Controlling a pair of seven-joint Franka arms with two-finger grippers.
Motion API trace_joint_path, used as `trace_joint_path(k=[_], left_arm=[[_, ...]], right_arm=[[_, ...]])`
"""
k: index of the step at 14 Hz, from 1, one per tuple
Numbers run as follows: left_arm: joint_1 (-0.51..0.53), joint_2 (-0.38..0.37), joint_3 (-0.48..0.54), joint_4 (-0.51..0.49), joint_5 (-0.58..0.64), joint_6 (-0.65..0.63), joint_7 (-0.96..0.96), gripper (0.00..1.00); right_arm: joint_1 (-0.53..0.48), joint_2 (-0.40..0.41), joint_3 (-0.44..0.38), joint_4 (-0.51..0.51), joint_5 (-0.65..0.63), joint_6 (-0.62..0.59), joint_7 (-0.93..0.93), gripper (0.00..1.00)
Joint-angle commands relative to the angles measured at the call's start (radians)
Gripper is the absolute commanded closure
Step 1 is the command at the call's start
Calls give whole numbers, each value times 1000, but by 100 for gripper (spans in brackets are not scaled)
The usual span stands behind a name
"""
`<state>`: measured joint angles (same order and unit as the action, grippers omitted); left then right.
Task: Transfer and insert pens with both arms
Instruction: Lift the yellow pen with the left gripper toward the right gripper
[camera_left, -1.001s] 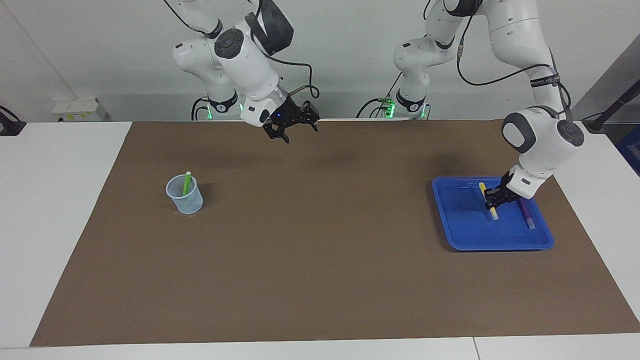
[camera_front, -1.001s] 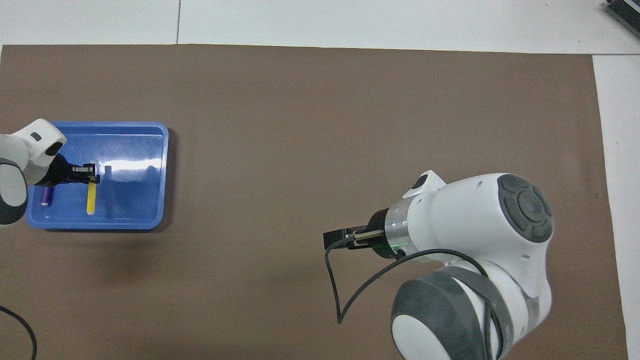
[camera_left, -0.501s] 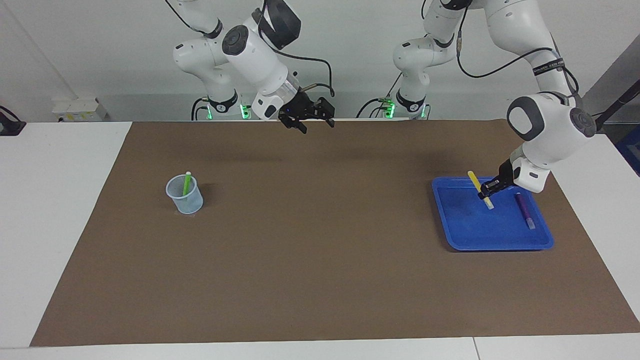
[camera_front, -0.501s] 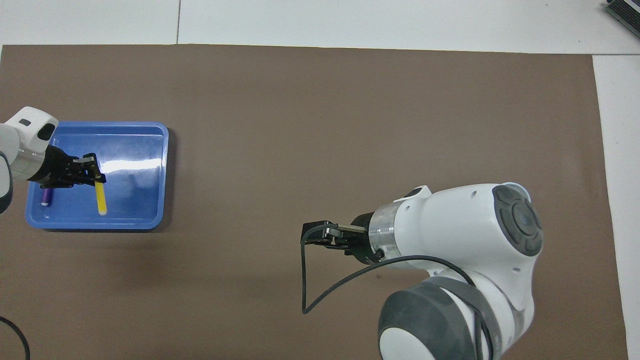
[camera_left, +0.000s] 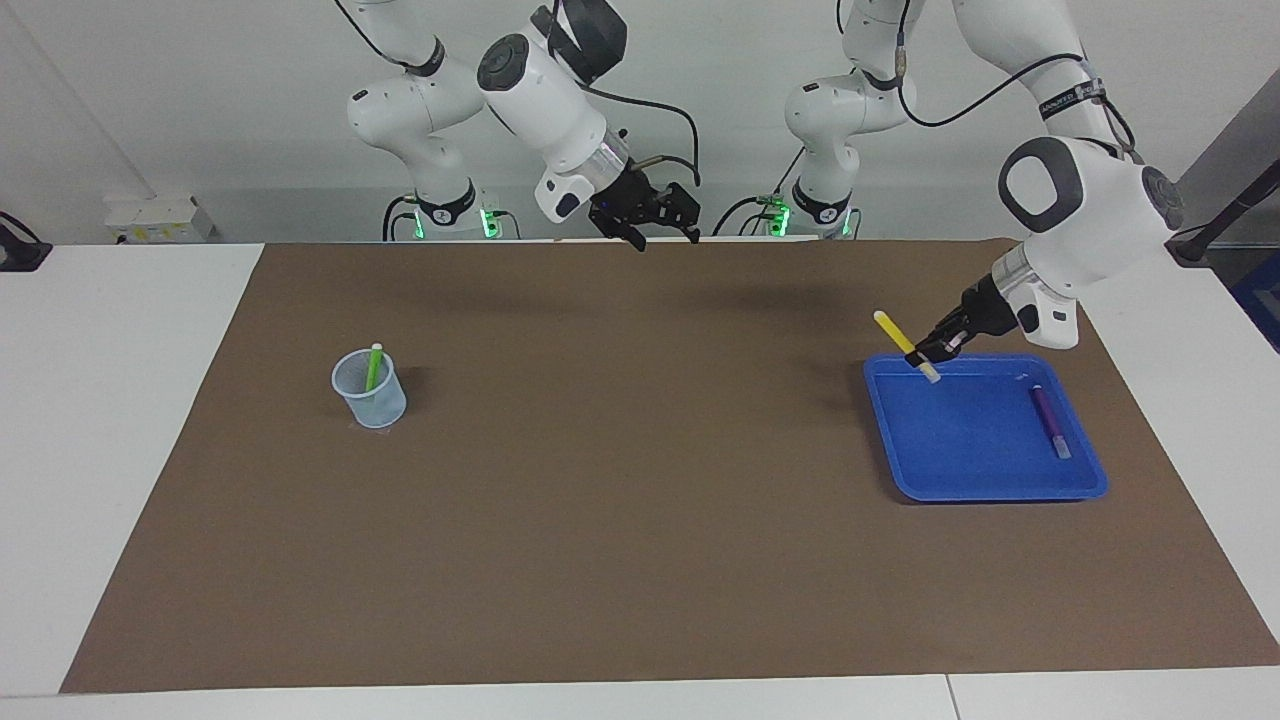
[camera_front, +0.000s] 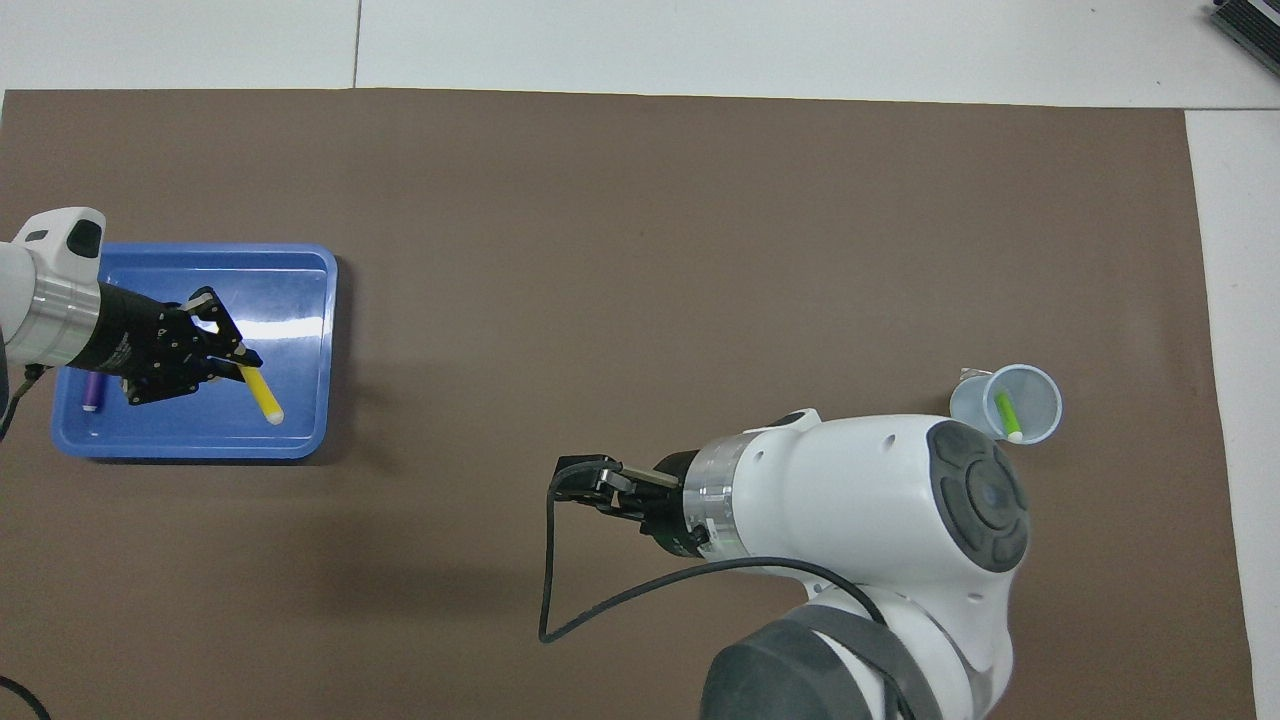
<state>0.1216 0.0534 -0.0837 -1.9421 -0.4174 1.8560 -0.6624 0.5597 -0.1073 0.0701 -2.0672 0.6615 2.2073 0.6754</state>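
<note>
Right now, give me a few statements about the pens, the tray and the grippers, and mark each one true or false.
1. The left gripper holds the yellow pen up over the blue tray. True.
2. The purple pen stands in the cup. False: it lies in the tray.
3. The green pen is in the cup. True.
4. The right gripper grips a pen. False: it is open and empty, raised over the mat.
5. The tray holds three pens. False: only the purple one lies in it.

Between our left end effector (camera_left: 925, 357) and our right end effector (camera_left: 660, 232) the brown surface (camera_left: 640, 480) lies bare; only the cup (camera_left: 369, 388) stands past the right one.
</note>
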Motion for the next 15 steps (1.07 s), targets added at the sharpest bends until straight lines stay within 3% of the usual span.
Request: trace_joint_path(k=[1,5,9,15], left_arm=[[-8,-49,9,-20,-92,-49,-176,100],[-20,-118,9,-86,-242,-73,-339,100],[-31,-234,9,-202,-363,-73,-413,100],[-66,-308,9,-258,-408,-55,-583,100]], right_arm=[[0,-5,4,-13,32,49,56,0],[64,9,8,-14,58,153,125,0],[155,75,8,-7,122,409,280,0],[186,145,26,119,145,462,286,0]])
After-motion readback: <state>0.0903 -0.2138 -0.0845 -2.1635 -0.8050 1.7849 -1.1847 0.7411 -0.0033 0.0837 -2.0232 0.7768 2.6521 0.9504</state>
